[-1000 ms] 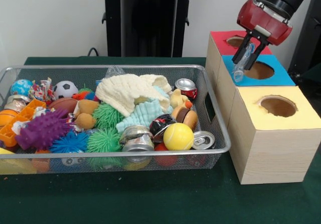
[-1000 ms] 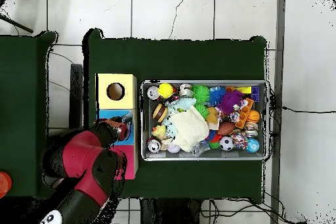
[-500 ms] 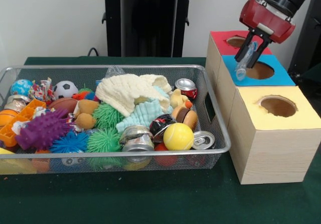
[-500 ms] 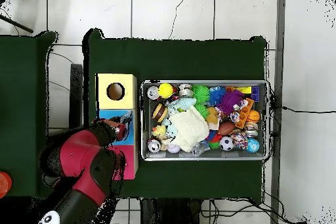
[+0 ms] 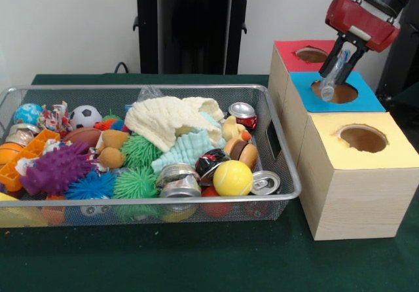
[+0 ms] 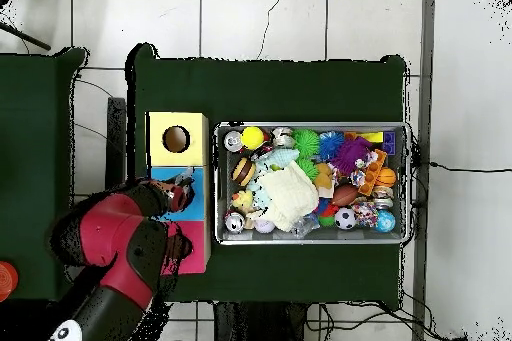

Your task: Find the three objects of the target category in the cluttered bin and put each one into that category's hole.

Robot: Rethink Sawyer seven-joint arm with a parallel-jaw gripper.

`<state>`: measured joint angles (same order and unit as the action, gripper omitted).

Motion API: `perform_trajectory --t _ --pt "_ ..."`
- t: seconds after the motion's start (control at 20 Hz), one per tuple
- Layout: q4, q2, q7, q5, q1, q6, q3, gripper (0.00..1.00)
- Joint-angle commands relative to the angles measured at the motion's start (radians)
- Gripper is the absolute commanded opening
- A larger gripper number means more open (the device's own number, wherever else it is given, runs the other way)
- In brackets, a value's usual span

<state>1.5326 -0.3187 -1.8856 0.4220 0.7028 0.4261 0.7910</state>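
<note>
Gripper [image 5: 340, 66] has shifted sideways over the last second, from the near edge of the blue box [image 5: 368, 99] to directly above its hole [image 5: 340, 91]; jaws closed on a clear plastic bottle [image 5: 332, 76], hanging tilted, lower end just over the opening; not yet released. Judgement: transport is done, drop comes next, provided blue is the right category. Wire bin [image 5: 281, 174] on the worktop holds crushed cans [image 5: 180, 182], possibly other targets; bottles there cannot be made out.

A robotics lab: green-clothed table [image 5: 196, 259] on white tiled floor [image 6: 300, 17], cables [image 6: 350, 322] trailing beside it.
</note>
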Motion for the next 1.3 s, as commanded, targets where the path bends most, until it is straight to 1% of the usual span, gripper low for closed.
perform_trajectory --t 0.05,0.3,0.55,0.9,1.3 --pt "-0.067 0.024 -0.251 0.031 -0.019 0.122 -0.081 0.00" --pt "-0.054 0.036 -0.264 0.032 -0.009 0.098 -0.085 0.00" --pt "-0.029 0.054 -0.281 0.040 -0.003 0.051 -0.097 0.00" --pt "0.016 0.046 -0.307 0.058 0.007 0.048 -0.107 0.00" --pt "0.043 0.069 -0.319 0.077 0.017 -0.015 -0.123 0.00"
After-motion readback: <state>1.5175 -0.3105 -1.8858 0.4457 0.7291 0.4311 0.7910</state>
